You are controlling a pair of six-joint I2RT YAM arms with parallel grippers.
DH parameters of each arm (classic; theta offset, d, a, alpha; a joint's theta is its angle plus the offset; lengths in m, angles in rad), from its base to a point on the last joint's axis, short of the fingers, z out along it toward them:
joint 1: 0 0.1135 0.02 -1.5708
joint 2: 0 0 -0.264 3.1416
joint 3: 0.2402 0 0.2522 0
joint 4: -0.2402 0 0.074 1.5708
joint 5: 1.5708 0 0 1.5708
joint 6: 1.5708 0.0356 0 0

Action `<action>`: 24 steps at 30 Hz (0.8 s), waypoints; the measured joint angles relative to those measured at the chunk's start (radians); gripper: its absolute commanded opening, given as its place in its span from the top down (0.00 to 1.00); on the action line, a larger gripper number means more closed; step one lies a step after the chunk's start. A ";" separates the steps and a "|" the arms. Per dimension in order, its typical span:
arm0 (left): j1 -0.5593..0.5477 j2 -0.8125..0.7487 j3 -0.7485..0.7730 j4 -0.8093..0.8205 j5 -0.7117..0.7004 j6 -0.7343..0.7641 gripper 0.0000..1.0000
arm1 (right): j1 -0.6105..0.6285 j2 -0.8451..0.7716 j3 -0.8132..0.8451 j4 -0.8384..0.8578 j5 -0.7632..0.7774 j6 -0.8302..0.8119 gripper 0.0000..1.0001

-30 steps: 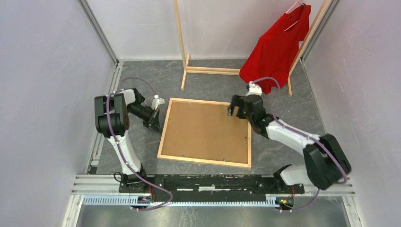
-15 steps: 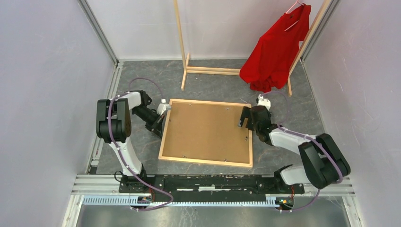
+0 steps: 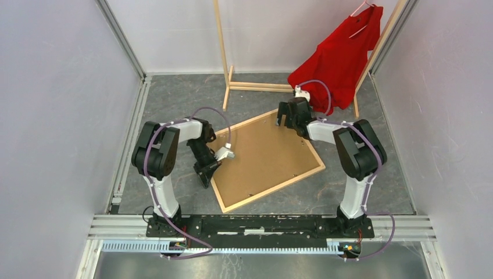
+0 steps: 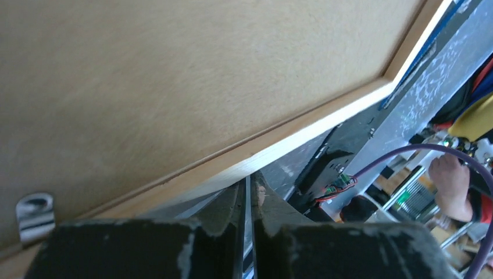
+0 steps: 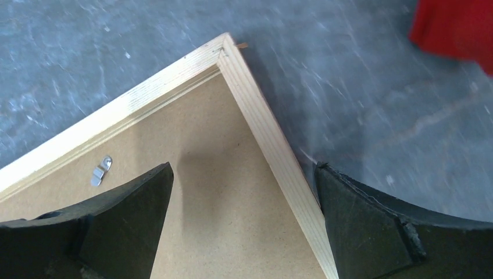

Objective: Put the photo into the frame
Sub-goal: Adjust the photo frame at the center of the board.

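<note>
while askew, frame (image 3: 273, 188) between pressed-together left claw (image 4: 248, 187) and spread right claw (image 3: 283, 120), red shirt (image 3: 340, 58) behind

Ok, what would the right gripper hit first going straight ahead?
Likely the brown backing board, just inside the corner of the light wooden frame; how high the right gripper hovers is unclear.
</note>
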 measured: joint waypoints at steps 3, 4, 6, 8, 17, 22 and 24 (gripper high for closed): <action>-0.071 -0.004 -0.006 -0.024 0.000 -0.013 0.62 | 0.008 0.079 0.115 -0.031 -0.004 -0.031 0.02; -0.089 -0.012 -0.009 -0.030 -0.003 -0.017 0.59 | 0.017 0.106 0.161 -0.048 -0.002 -0.052 0.02; -0.109 -0.029 -0.013 -0.039 -0.013 -0.023 0.53 | 0.032 0.140 0.224 -0.085 -0.001 -0.084 0.02; -0.116 -0.043 -0.011 -0.049 -0.018 -0.022 0.46 | 0.051 0.168 0.286 -0.116 -0.003 -0.112 0.02; -0.071 -0.099 0.129 -0.125 -0.017 0.053 0.39 | 0.140 0.064 0.217 -0.168 -0.037 -0.146 0.02; 0.100 -0.062 0.352 -0.134 -0.021 0.062 0.49 | 0.138 -0.175 -0.017 -0.179 -0.037 -0.135 0.02; 0.195 0.005 0.509 -0.114 -0.018 0.050 0.54 | 0.136 -0.289 -0.105 -0.187 -0.039 -0.116 0.02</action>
